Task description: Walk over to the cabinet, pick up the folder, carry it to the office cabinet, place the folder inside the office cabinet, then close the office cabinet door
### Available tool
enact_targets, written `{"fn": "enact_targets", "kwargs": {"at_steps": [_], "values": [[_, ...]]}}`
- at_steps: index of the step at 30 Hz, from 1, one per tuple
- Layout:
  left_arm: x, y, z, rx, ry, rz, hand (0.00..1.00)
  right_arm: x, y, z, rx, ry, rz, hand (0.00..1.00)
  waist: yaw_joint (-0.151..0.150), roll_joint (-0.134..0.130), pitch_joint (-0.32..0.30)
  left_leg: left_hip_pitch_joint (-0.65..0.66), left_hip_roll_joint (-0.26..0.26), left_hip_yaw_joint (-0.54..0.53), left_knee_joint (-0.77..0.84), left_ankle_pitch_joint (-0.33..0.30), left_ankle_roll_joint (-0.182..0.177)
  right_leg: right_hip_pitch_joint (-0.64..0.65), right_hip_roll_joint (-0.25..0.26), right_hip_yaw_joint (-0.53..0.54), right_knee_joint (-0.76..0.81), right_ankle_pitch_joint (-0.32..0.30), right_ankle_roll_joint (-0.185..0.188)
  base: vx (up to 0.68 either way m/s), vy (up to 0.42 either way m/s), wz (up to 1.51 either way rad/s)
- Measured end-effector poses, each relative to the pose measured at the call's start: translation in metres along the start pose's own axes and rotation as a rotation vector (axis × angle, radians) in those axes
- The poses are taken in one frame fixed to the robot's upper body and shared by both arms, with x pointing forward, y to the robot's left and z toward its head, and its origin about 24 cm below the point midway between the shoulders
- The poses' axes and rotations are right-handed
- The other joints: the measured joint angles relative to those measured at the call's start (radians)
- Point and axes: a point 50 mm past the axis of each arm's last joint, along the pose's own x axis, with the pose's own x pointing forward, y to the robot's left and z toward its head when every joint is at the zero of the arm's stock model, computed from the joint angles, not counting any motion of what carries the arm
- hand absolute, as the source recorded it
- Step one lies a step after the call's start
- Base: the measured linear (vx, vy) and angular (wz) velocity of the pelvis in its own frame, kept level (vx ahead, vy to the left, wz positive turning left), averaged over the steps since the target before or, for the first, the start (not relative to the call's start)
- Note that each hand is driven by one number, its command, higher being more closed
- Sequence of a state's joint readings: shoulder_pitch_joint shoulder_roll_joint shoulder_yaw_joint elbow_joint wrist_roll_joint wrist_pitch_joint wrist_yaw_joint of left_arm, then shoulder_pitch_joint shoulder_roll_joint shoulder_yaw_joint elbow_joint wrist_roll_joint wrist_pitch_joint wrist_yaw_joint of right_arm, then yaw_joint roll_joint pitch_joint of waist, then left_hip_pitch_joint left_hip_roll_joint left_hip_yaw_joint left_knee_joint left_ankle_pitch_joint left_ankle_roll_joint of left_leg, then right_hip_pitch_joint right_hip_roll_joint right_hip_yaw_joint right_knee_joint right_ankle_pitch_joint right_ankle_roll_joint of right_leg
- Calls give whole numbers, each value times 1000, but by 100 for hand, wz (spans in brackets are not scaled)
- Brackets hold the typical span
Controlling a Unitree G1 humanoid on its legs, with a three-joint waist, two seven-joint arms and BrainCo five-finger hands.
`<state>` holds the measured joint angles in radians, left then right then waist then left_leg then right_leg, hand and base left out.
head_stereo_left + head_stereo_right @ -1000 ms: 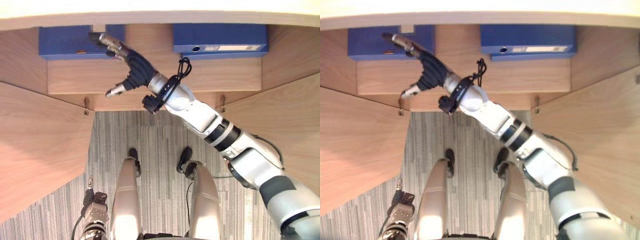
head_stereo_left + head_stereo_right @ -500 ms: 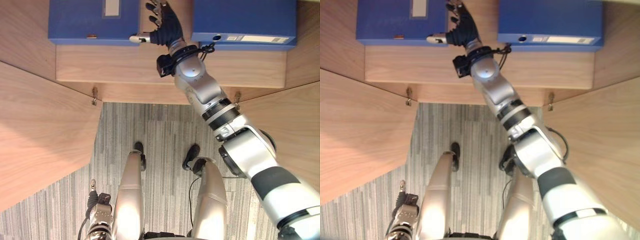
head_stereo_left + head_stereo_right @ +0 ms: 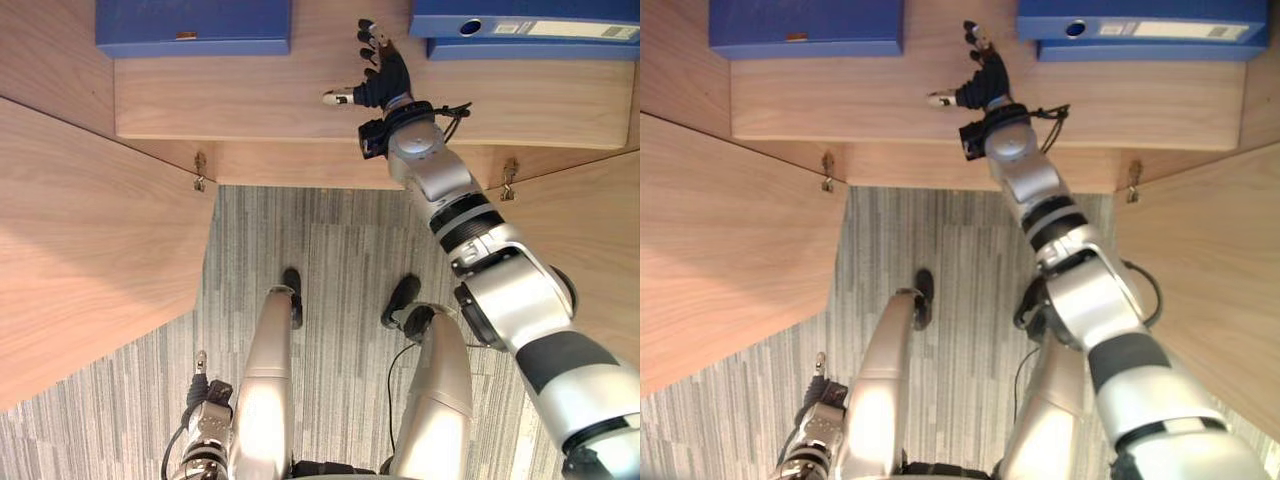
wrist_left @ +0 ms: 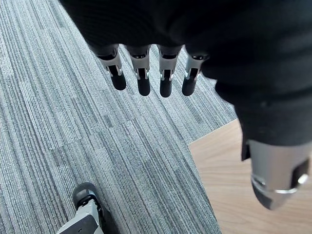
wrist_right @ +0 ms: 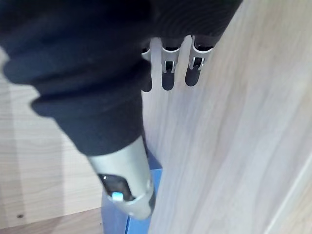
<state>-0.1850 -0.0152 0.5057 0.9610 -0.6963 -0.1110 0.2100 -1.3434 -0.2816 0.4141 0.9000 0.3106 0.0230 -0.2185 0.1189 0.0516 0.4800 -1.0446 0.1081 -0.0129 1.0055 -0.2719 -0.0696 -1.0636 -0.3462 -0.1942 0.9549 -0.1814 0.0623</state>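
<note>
I can't read any text here. The white spine label (image 3: 560, 29) on the right-hand blue folder (image 3: 520, 8) is too small to make out — nothing else lettered.

Right hand (image 3: 981, 84): mine, stretched out over the shelf (image 3: 840, 110); fingers loosely spread, thumb out to my left; nothing in it
Its place: between the left folder (image 3: 805, 28) and the right folders (image 3: 1140, 18); touching neither
Left folder: blue, lying flat on the shelf
Right folders: blue, two together; a labelled spine faces me
Doors: left door (image 3: 730, 230) and right door (image 3: 1210, 270) both swung open
Floor: grey striped carpet (image 3: 940, 260)
Left hand (image 3: 818, 428): low at my side
</note>
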Motion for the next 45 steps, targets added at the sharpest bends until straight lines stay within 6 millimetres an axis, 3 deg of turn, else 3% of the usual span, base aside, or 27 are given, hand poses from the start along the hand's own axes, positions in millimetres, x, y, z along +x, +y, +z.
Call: {"fn": "enact_targets", "kwargs": {"at_steps": [3, 9, 13, 14, 19, 26, 31, 36, 39, 45], "values": [[0, 0, -1, 6, 8, -1, 0, 1, -10, -2, 4, 7, -23, 0, 1, 8, 4, -5, 0, -1, 6, 0, 0, -4, -1, 0, 5, 0, 0, 0, 0, 0], [0, 0, -2, 16, 12, -1, 0, 2, -42, -3, 189, 32, -120, 0, 1, 15, 4, -26, -12, -3, 11, 4, 7, -24, -11, 3, 13, 0, 0, -3, 24, 4], [0, 2, -3, 16, 14, 9, 0, 2, -59, -3, 449, 38, -196, 0, 2, 20, 2, -32, -15, -2, 11, 7, 10, -32, -14, 5, 15, 1, -1, 0, 0, 0], [0, 3, -3, 10, 15, 13, 0, 1, -68, -1, 623, 16, -239, 0, 2, 20, 2, -34, -15, -2, 12, 7, 10, -33, -14, 5, 16, 1, 0, 0, 0, 0], [-1, 4, -5, -10, 22, 21, 0, -1, -85, 3, 896, -46, -336, 0, 5, 23, 3, -34, -17, -2, 12, 8, 12, -33, -16, 5, 18, 0, 0, 0, 0, 0], [-2, 3, -11, -36, 37, 42, 0, -4, -88, 2, 1198, -94, -406, 0, 8, 45, 5, -35, -17, -2, 12, 9, 13, -34, -18, 5, 21, 0, 0, 0, 0, 0], [-3, 5, -12, -69, 40, 69, 0, -11, -88, -1, 1403, -176, -472, 0, 11, 45, 5, -37, -21, -2, 12, 9, 14, -35, -21, 6, 22, 0, 0, 0, 0, 0], [-2, 5, -12, -80, 39, 72, 0, -14, -76, -3, 1402, -198, -441, 0, 4, 45, 5, -37, -19, -1, 11, 9, 14, -35, -18, 6, 19, 0, 0, 1, 2, -1], [-2, 2, -11, -81, 37, 66, 0, -14, -59, -7, 1285, -159, -354, 0, -7, 45, 5, -36, -13, 0, 10, 9, 13, -35, -11, 6, 15, 1, 0, 0, 1, -6], [-1, -13, -7, -84, 28, 16, 0, -15, 15, -23, 731, 46, 72, 0, -18, 45, 5, -24, 4, 4, -8, 13, 8, -33, 7, 7, 2, 4, 0, 2, -3, -8]]}}
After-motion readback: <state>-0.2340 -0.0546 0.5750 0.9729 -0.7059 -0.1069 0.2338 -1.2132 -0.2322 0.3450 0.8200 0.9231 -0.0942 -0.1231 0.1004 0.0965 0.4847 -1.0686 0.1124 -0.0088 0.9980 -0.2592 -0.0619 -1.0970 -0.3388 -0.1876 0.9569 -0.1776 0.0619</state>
